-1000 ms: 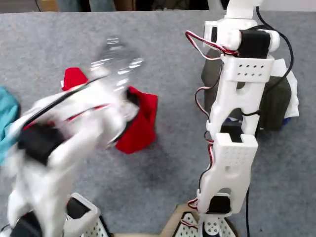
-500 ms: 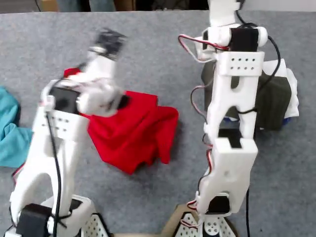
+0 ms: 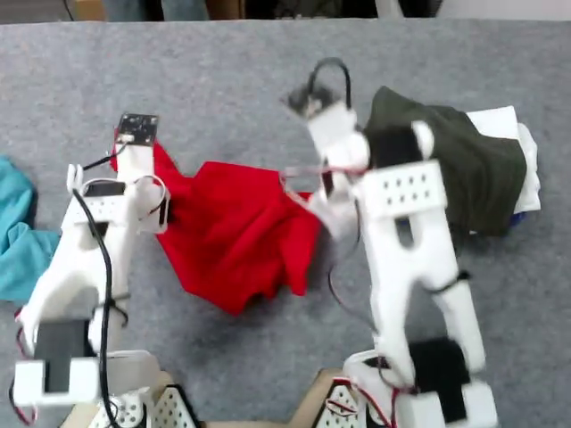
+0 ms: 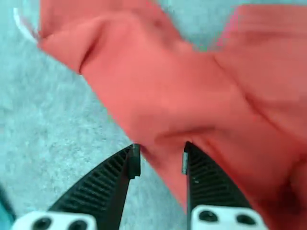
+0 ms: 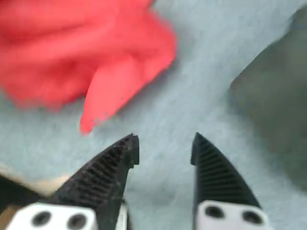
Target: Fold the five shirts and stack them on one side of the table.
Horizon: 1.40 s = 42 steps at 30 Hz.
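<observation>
Trouble, in our judgement, lies mostly in the red shirt (image 3: 236, 227) itself. It sits rumpled in the middle of the grey counter (image 3: 223, 71), with folds lapping over one another and a loose flap hanging toward the near edge. The left arm (image 3: 98, 232) stands at the shirt's left side. Its jaws are parted and grasp nothing: one tip is over red cloth, the other over bare counter, with the shirt's edge running between them. If they clench here they may take two layers instead of one, and a pull would then drag the whole heap rather than spread it.

The right arm (image 3: 401, 223) reaches over the shirt's right corner. Its jaws are also released, over bare counter between the red cloth and the dark green shirt (image 3: 464, 169). We think this is the riskier spot. A drop slightly to one side would nip the green cloth and pull the stack apart. The arm's loose wires also hang close to the red shirt and could snag it.

A teal shirt (image 3: 18, 232) lies bunched at the counter's left edge, just beside the left arm's lower link, and a wide swing could sweep it off.

As for holders, the pile on the right side does that job. The dark green shirt is on top, loosely draped, and a white shirt (image 3: 508, 125) shows beneath it.
</observation>
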{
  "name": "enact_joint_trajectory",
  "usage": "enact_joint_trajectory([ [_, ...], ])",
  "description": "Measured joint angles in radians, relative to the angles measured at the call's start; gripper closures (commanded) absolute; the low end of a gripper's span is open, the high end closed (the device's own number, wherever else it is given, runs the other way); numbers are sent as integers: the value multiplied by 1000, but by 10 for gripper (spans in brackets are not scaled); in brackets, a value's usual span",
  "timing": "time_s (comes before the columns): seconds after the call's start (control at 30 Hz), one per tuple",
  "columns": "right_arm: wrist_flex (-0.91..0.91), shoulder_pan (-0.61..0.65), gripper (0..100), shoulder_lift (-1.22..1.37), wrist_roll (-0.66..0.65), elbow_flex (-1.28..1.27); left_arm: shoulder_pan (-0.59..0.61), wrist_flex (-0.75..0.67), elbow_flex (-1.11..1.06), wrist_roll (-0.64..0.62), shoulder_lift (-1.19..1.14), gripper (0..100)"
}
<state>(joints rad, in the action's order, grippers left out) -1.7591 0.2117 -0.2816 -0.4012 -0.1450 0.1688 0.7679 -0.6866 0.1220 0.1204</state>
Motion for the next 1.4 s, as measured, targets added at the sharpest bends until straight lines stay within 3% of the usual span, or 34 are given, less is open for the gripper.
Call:
enact_joint_trajectory([
  [0.2,2,132,789,-103,37,-308,86,18,270,-141,-310,971],
  [0.33,58,215,789,-55,129,-347,132,184,551,-189,-514,970],
  [0.5,127,232,789,72,255,-341,157,416,861,-244,-718,970],
  [0.63,135,232,787,181,362,-245,158,512,1005,-256,-810,970],
  [0.97,180,187,789,462,390,-80,158,545,1063,-259,-847,970],
  [1.4,180,143,790,411,295,-178,161,545,1063,-259,-847,970],
])
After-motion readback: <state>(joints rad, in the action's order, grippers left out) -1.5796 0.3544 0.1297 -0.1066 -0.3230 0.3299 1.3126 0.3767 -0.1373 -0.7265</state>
